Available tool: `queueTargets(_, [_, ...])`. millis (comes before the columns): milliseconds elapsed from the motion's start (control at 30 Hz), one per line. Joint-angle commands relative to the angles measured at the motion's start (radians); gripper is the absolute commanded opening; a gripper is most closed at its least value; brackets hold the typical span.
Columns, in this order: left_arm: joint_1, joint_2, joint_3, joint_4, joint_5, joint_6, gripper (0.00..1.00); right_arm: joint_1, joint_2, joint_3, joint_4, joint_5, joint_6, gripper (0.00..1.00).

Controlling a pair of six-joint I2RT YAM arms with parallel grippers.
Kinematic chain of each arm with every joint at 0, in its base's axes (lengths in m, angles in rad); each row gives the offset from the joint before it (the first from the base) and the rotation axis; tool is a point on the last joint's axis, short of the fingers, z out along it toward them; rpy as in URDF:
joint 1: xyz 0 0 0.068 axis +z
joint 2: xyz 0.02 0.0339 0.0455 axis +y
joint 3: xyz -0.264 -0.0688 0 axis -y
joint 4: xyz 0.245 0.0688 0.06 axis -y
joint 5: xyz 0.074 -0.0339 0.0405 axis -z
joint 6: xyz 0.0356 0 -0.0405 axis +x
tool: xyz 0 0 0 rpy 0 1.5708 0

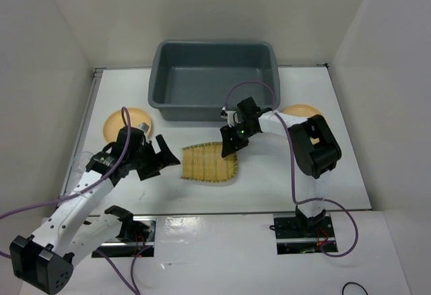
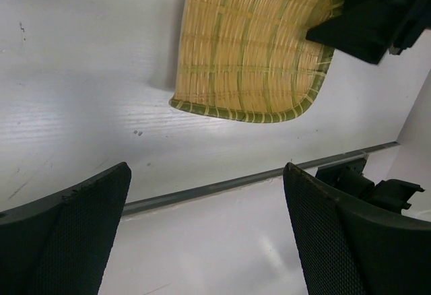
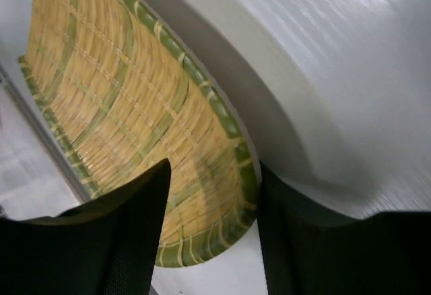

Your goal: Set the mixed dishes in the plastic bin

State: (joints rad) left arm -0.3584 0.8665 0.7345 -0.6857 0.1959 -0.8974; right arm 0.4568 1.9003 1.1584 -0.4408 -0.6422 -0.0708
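the white table point(image 1: 303, 180) carries the dark grey plastic bin point(image 1: 202, 110) at its far side, nothing visible inside it. in front of the bin the bamboo tray point(image 1: 209, 164) lies flat on the table, between the two arms. one yellow-orange plate point(image 1: 135, 116) sits near the bin's left corner, the other plate point(image 1: 301, 111) by its right corner, partly behind the right arm. the right gripper point(image 1: 232, 148) is down at the tray's far right edge; its jaws stand apart, astride the green rim, with slats showing between the inner finger point(image 3: 135, 241) and the rim. the left gripper point(image 1: 165, 160) hangs just left of the tray, jaws spread wide and holding nothing.
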Motion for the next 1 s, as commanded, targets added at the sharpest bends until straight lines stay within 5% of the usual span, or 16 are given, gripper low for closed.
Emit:
queueTargets(0, [-0.002, -0.029, -0.003, -0.009, -0.009, -0.021, 1.0, 0.006, 0.079, 0.0, -0.001, 0.027, 0.012, 0.55])
queueTargets(33, [-0.002, -0.038, -0.003, -0.009, -0.009, -0.021, 1.0, 0.006, 0.092, 0.009, -0.001, 0.027, 0.012, 0.43])
queueTargets(67, [-0.002, -0.038, -0.013, -0.009, -0.009, -0.021, 1.0, 0.006, 0.092, 0.02, -0.012, 0.027, 0.012, 0.43])
queueTargets(167, [-0.002, -0.058, -0.023, -0.009, -0.009, -0.031, 1.0, 0.006, 0.092, 0.032, -0.053, 0.065, -0.011, 0.02])
queueTargets(200, [-0.002, -0.058, -0.023, -0.009, -0.009, -0.031, 1.0, 0.006, 0.092, 0.032, -0.053, 0.081, -0.024, 0.0])
queueTargets(467, [-0.002, -0.139, -0.032, -0.028, -0.03, -0.031, 1.0, 0.016, -0.221, 0.035, -0.231, -0.005, -0.231, 0.0])
queueTargets(667, [-0.011, -0.28, 0.009, -0.06, -0.131, -0.041, 1.0, 0.016, -0.478, 0.231, -0.344, -0.014, -0.362, 0.0])
queueTargets(967, [-0.011, -0.278, 0.009, -0.087, -0.145, -0.029, 1.0, -0.056, -0.258, 0.866, -0.388, -0.025, -0.261, 0.0])
